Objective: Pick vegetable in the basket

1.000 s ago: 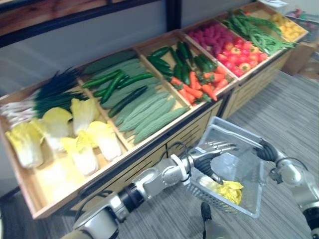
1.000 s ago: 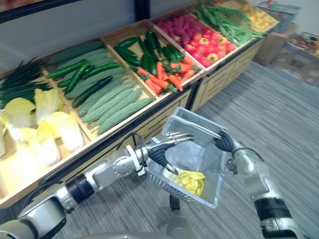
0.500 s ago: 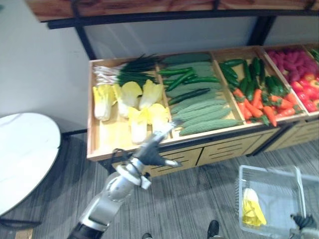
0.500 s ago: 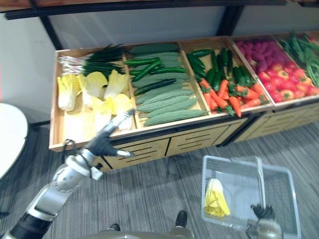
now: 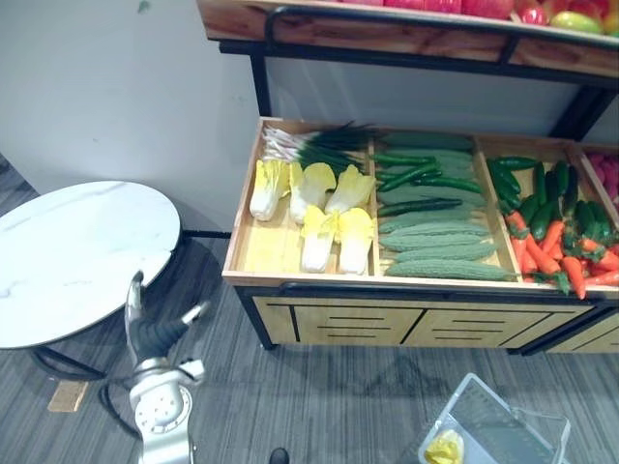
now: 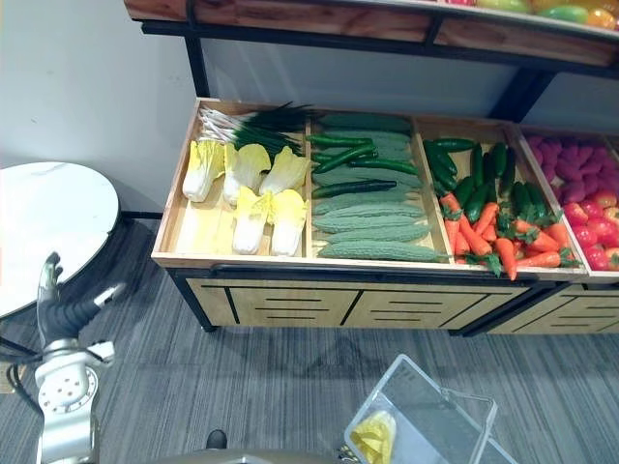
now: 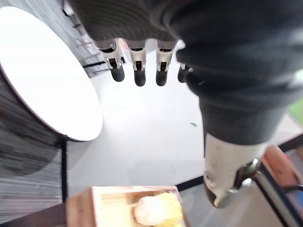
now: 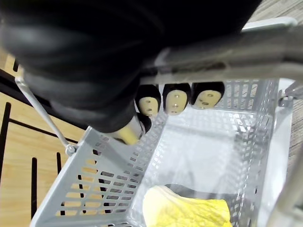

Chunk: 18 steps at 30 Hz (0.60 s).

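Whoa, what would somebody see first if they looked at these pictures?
Probably the long wooden stand packed with pale cabbages, green cucumbers and orange carrots. Lower down, the right hand grips the handle of a grey basket holding one yellow cabbage, while the left hand is raised open beside a round white table.

Left hand (image 5: 148, 335), at 7 o'clock: dark ribbed cover, silver dark-tipped fingers (image 7: 138, 71), round silver-grey wrist joint (image 5: 157, 414) dotted with small screws. Right hand (image 8: 176, 100): black cover, pale-padded dark fingertips.
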Available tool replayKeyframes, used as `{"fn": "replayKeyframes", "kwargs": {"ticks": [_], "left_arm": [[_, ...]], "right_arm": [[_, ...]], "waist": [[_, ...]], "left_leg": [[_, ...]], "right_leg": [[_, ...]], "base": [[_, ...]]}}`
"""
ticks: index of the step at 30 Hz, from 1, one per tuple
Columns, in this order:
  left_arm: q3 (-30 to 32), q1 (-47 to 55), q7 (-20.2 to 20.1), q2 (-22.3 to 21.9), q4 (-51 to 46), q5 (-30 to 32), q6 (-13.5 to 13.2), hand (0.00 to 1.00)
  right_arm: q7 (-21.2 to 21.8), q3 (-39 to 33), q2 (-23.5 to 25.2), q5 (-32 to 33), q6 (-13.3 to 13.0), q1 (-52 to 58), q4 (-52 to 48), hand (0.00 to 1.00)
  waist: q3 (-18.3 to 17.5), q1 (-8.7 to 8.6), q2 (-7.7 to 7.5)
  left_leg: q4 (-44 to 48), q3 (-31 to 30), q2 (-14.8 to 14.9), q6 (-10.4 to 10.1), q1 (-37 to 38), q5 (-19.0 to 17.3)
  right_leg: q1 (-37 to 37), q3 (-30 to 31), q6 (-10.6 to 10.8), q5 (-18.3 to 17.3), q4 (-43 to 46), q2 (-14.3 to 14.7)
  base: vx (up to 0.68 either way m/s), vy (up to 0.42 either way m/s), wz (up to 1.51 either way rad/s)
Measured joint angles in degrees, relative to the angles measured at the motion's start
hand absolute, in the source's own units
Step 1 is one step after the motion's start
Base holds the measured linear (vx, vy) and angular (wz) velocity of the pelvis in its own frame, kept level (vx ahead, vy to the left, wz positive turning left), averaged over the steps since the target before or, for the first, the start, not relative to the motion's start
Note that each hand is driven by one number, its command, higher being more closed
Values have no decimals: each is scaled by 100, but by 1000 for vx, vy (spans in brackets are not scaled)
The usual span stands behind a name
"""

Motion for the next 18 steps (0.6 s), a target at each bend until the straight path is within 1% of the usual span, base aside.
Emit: {"fn": "replayKeyframes", "kwargs": {"ticks": [1,2,3,5,6,7,8,9,10,11,13,16,18], "left_arm": [[140,39,40,-25,392,-17,31,0],[280,33,99,-28,905,-30,71,0],[358,32,102,-30,1157,-30,105,0],[561,60,105,-29,2169,-31,227,0],[601,66,103,-29,2414,-30,229,0],[690,66,89,-24,2951,-29,227,0],[735,61,79,-17,3272,-30,233,0],[853,57,20,-17,3839,-44,253,0],[949,53,-70,2,4409,-222,268,0],[990,53,-90,7,4684,-262,270,0],[1106,57,-240,7,5526,-484,282,0],[1078,47,-417,-1,5929,-483,361,0],[1037,49,-433,8,5972,-483,367,0]], "right_arm": [[-12,120,75,11,-8,15,-63,100],[-30,162,179,12,-4,42,-252,100],[-40,208,217,12,-5,48,-340,100],[-45,458,322,11,-8,158,-687,100],[-46,532,340,11,-11,164,-736,100],[-48,627,366,12,-11,133,-785,100],[-52,670,387,13,-11,128,-821,100],[-64,700,444,14,-19,122,-864,100],[-104,742,482,15,-18,108,-854,100],[-121,750,495,16,-18,99,-843,100],[-174,775,490,17,-20,-27,-658,100],[-238,835,475,15,-30,-180,-445,100],[-252,951,456,12,-32,-220,-399,100]], "waist": [[-33,-6,3],[-66,-13,20],[-66,-12,28],[-125,-16,63],[-128,-15,68],[-130,-15,77],[-133,-16,85],[-138,-18,91],[-138,-25,93],[-137,-33,94],[-137,-114,95],[-136,-159,96],[-135,-159,100]], "left_leg": [[-46,-35,0,6,13,-2],[-77,-52,-2,1,47,-1],[-83,-54,-1,1,69,2],[-160,-56,-1,0,120,0],[-166,-55,-1,0,122,0],[-170,-51,0,0,126,0],[-174,-48,-1,-1,128,0],[-196,-41,-4,-1,142,0],[-250,-31,-9,-1,184,0],[-250,-31,-10,-1,187,0],[-249,-49,-18,-15,192,-16],[-216,-46,-16,-27,231,-1],[-216,-36,-14,-32,270,-7]], "right_leg": [[36,-44,3,-15,0,-2],[61,-77,-63,-60,-1,0],[88,-90,-63,-61,-2,0],[163,-160,-41,-106,-48,1],[169,-171,-39,-108,-53,2],[172,-175,-37,-110,-60,3],[172,-175,-37,-110,-66,3],[175,-172,-36,-111,-85,6],[193,-166,-36,-111,-115,15],[210,-166,-36,-111,-142,21],[231,-153,-28,-116,-191,31],[221,-116,-29,-113,-198,45],[231,-85,10,-89,-196,49]], "base": [[-28,-6,13],[-28,-6,14],[-17,-5,9],[-28,-9,8],[-9,-9,5],[0,0,0],[0,0,0],[20,-9,-3],[30,-10,-3],[46,-11,-1],[71,-10,1],[107,-11,-4],[69,-9,-10]]}}
